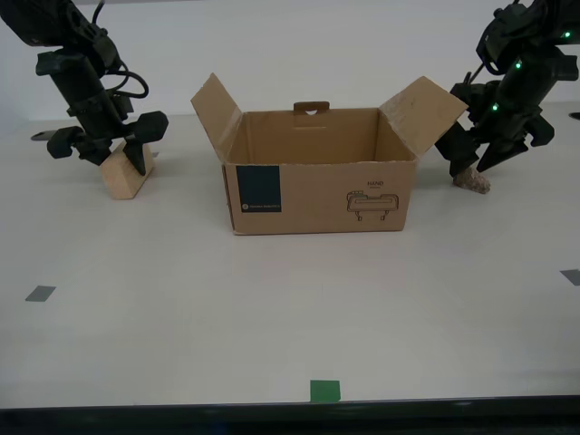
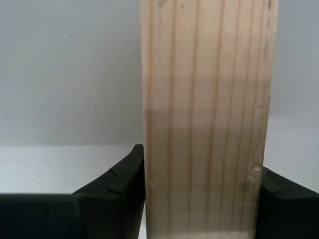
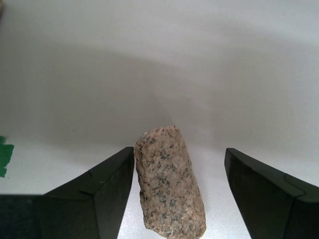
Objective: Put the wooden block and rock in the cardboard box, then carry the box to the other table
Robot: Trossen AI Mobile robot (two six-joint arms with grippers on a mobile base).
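The cardboard box (image 1: pixel 317 195) stands open in the middle of the table, flaps spread outward, nothing visible inside. At the exterior view's left the wooden block (image 1: pixel 122 177) (image 2: pixel 207 124) is tilted, with my second gripper (image 1: pixel 116 161) (image 2: pixel 202 162) shut on it, a finger pressing each side. At the exterior view's right the rock (image 1: pixel 471 179) (image 3: pixel 169 184) lies on the table just beyond the box's flap. My first gripper (image 1: pixel 469 168) (image 3: pixel 179 152) is open and straddles it, one finger (image 3: pixel 107 184) at the rock's side, the other apart. The other table is out of view.
The cream tabletop (image 1: pixel 272 317) carries a green tape square (image 1: pixel 324 391) near its front edge and grey tape pieces (image 1: pixel 40 293) (image 1: pixel 571 276) toward either side. A scrap of green tape (image 3: pixel 4 157) shows in the first wrist view. A pale wall stands behind the table.
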